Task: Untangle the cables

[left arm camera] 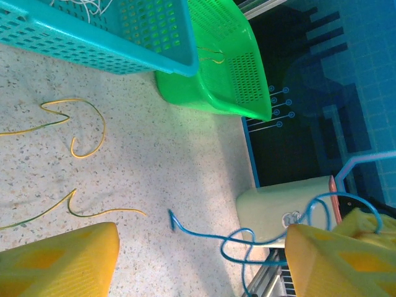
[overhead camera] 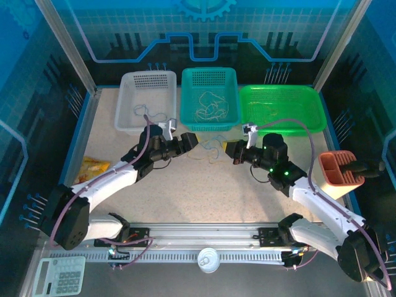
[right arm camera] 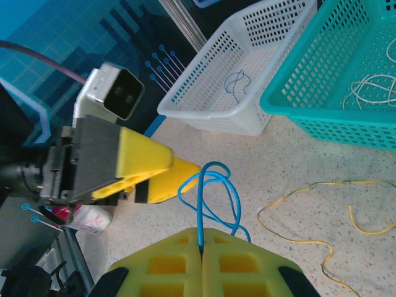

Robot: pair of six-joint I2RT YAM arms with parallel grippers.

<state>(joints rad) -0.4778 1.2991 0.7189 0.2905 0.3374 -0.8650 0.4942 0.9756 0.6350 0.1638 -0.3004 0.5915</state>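
A blue cable [right arm camera: 213, 185] loops up from my right gripper [right arm camera: 201, 235], which is shut on one end of it well above the table. The left gripper [left arm camera: 201, 247] is open, its yellow fingers [left arm camera: 59, 260] wide apart, and the blue cable [left arm camera: 204, 234] runs loose between them. In the top view the left gripper [overhead camera: 185, 143] and right gripper [overhead camera: 232, 150] face each other across the cables [overhead camera: 210, 148], in front of the teal basket. Thin yellow cables [left arm camera: 83, 127] lie curled on the table, also seen as yellow cables [right arm camera: 309, 207].
Three baskets line the back: white basket [overhead camera: 146, 77] holding a blue wire, teal basket [overhead camera: 210, 74] holding white wires, green basket [overhead camera: 281, 93]. An orange holder [overhead camera: 340, 170] stands at the right. A yellow packet [overhead camera: 93, 167] lies at the left, a calculator [overhead camera: 59, 275] near the front.
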